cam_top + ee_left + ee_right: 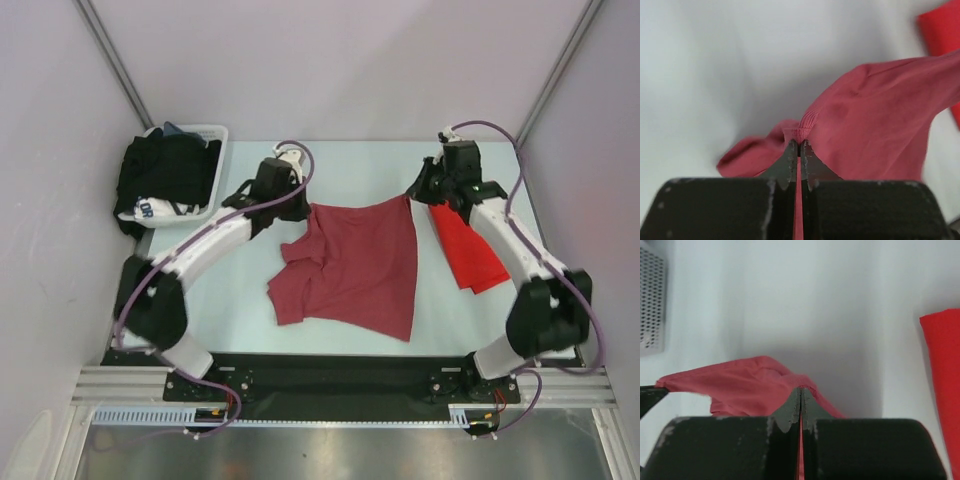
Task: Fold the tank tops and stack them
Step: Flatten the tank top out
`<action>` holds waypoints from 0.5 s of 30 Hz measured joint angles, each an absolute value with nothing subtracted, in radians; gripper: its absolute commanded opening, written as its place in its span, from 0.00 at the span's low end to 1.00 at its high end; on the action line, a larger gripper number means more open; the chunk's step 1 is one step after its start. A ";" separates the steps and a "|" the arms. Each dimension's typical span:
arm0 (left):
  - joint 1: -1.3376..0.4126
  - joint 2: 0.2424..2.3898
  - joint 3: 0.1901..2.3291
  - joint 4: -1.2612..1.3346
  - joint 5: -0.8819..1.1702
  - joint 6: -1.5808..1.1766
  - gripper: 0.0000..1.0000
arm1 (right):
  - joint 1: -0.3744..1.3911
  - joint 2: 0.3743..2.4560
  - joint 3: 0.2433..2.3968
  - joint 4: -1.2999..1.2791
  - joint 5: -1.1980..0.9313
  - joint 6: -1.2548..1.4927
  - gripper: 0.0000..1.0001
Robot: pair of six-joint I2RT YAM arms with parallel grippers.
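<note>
**Item 1. White basket** (214,134), well to the left of the maroon tank top (360,265). It holds black garments (165,172) and a white cloth with dark lettering (140,210), none of which belong to my task. I see little risk here unless the left arm swings wide.

**Item 2. Left gripper** (798,148), at the maroon top's far-left corner. It is clenched on that corner, with only a small pucker of hem between the jaws. The bite is thin, so I judge it could slip if I pull hard.

**Item 3. Maroon tank top.** Its far edge is raised and stretched between the two grippers. The body trails toward the arm bases onto the table (235,300). Its near-left part is bunched and doubled over (straps, I think, though I cannot tell). Folding from here could trap that bunch and leave a lopsided fold.

**Item 4. Right gripper** (800,393), at the maroon top's far-right corner. It is clamped on the cloth, again by a narrow pinch. If the arms move unevenly or spread too far, I expect one corner to pop free.

**Item 5. Bright red tank top** (468,250), just to the right of the maroon top. It lies in a narrow strip on the table, partly under the right arm. Sweeping the maroon cloth or the right arm sideways could drag it out of shape.
</note>
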State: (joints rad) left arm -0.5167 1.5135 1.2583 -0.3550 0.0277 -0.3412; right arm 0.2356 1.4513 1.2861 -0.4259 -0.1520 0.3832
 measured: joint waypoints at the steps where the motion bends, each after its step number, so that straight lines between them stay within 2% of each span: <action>1: -0.501 1.586 1.260 -0.326 0.032 -0.348 0.00 | 0.220 1.508 1.294 -0.399 -0.167 0.389 0.00; 4: -0.453 1.798 1.348 -0.299 0.043 -0.360 0.00 | 0.184 1.690 1.373 -0.363 -0.197 0.402 0.00; 5: -0.436 1.869 1.403 -0.294 0.047 -0.363 0.17 | 0.176 1.743 1.417 -0.350 -0.202 0.409 0.33; 6: -0.413 1.969 1.490 -0.266 0.055 -0.366 0.17 | 0.164 1.852 1.518 -0.308 -0.210 0.419 0.34; 7: -0.398 2.018 1.547 -0.305 0.056 -0.367 0.42 | 0.155 1.903 1.573 -0.329 -0.211 0.438 0.51; 8: -0.385 2.075 1.657 -0.360 0.056 -0.367 0.73 | 0.150 1.956 1.655 -0.342 -0.204 0.456 0.69; 9: -0.376 2.148 1.784 -0.368 0.055 -0.366 0.79 | 0.143 2.011 1.742 -0.332 -0.192 0.469 0.74; 11: -0.362 2.246 1.974 -0.378 0.044 -0.376 0.88 | 0.134 2.070 1.826 -0.302 -0.161 0.474 0.74; 13: -0.349 2.272 2.050 -0.398 0.018 -0.375 0.90 | 0.126 2.052 1.789 -0.294 -0.137 0.476 0.69; 14: -0.346 2.256 2.037 -0.398 0.005 -0.377 0.92 | 0.123 2.027 1.744 -0.283 -0.132 0.477 0.62; 15: -0.342 2.222 1.983 -0.382 -0.009 -0.376 0.92 | 0.122 1.993 1.687 -0.274 -0.132 0.478 0.50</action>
State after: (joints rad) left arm -0.3420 2.2219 1.9835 -0.3824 -0.0090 -0.3756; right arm 0.1219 1.9930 1.6875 -0.2737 -0.1318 0.4778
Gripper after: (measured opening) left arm 0.905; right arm 0.668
